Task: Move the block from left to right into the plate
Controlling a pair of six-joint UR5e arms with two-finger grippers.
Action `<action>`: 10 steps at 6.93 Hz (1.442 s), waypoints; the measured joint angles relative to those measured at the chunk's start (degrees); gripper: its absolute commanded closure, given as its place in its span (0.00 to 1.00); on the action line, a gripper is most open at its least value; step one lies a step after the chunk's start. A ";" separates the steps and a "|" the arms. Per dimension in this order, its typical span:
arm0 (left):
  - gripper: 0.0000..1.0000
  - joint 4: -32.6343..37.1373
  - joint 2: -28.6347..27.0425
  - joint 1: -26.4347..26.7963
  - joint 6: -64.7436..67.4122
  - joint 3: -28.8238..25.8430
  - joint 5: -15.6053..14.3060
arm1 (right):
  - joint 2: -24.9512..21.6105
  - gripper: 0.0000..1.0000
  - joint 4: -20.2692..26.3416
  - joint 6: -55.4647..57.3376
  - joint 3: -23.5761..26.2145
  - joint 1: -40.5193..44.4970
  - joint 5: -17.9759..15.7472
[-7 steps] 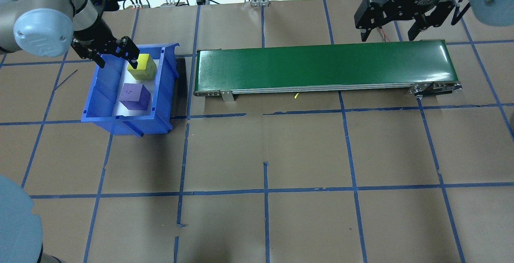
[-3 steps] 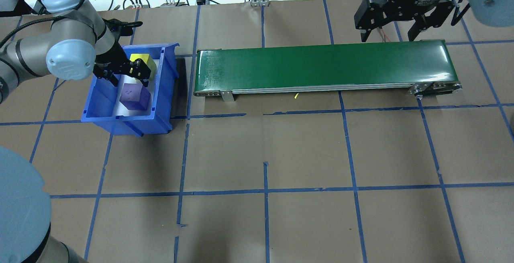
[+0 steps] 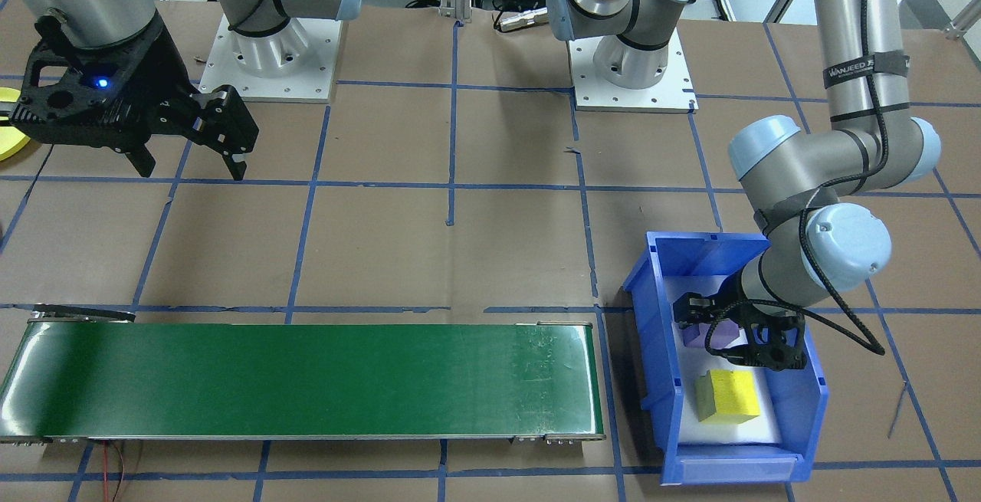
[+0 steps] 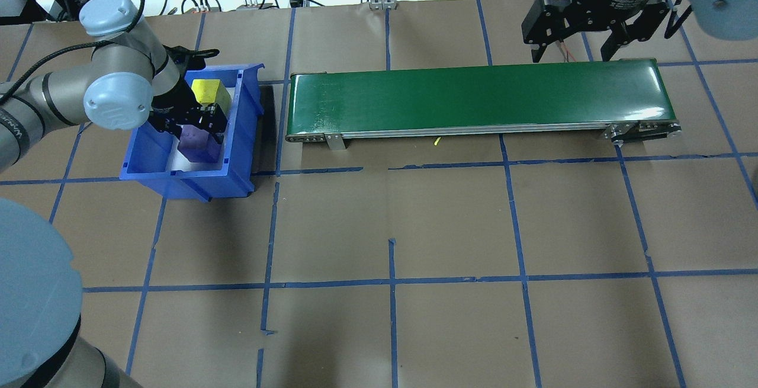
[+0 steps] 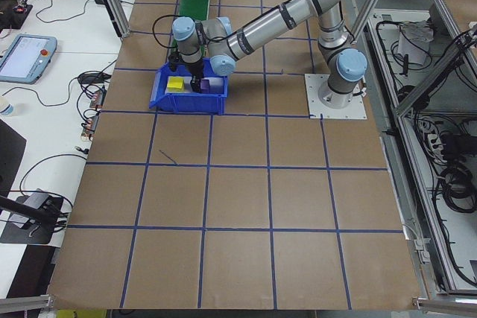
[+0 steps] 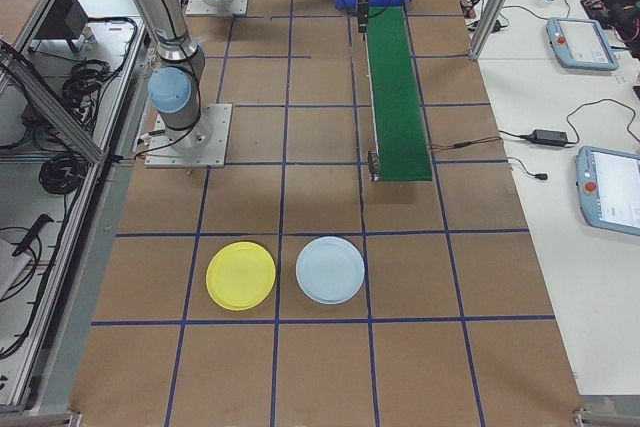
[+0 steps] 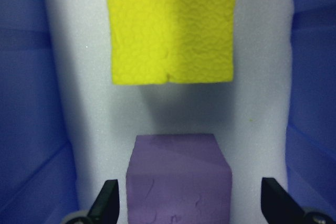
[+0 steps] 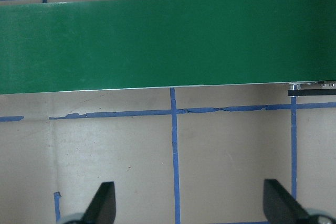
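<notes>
In the blue bin (image 4: 195,183) lie a purple block (image 7: 178,182) and, farther back, a yellow block (image 7: 172,30). My left gripper (image 4: 194,130) hangs open low inside the bin, one finger on each side of the purple block (image 4: 198,146), not touching it. The yellow block (image 4: 208,90) sits untouched behind it. My right gripper (image 4: 573,51) is open and holds nothing, above the bare table on the robot's side of the green conveyor (image 4: 474,98). The yellow plate (image 6: 240,275) rests on the table past the conveyor's right end, and only its edge (image 3: 8,146) shows in the front view.
A light-blue plate (image 6: 330,269) lies beside the yellow one. The long conveyor (image 3: 306,379) runs from beside the bin (image 3: 651,364) toward the right arm. Brown paper with blue tape lines covers the table. Cables and tablets line the far side.
My left gripper has moved from the yellow block toward the robot and down, and now straddles the purple block. The right arm has not moved.
</notes>
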State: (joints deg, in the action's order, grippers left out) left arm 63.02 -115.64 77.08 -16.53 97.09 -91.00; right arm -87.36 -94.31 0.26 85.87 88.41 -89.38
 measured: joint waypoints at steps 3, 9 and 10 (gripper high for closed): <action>0.69 4.30 3.01 0.05 2.09 -1.09 -0.38 | 0.00 0.00 0.00 0.00 0.00 0.01 0.00; 0.71 14.93 8.82 10.60 16.95 -14.72 0.44 | 0.00 0.00 0.00 0.00 0.01 0.01 0.00; 0.72 11.89 7.24 14.07 20.45 -15.06 1.93 | 0.00 0.00 0.00 0.00 0.01 0.01 0.00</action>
State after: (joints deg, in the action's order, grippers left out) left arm 74.91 -108.40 91.16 3.92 82.03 -89.08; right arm -87.36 -94.31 0.26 85.87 88.42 -89.38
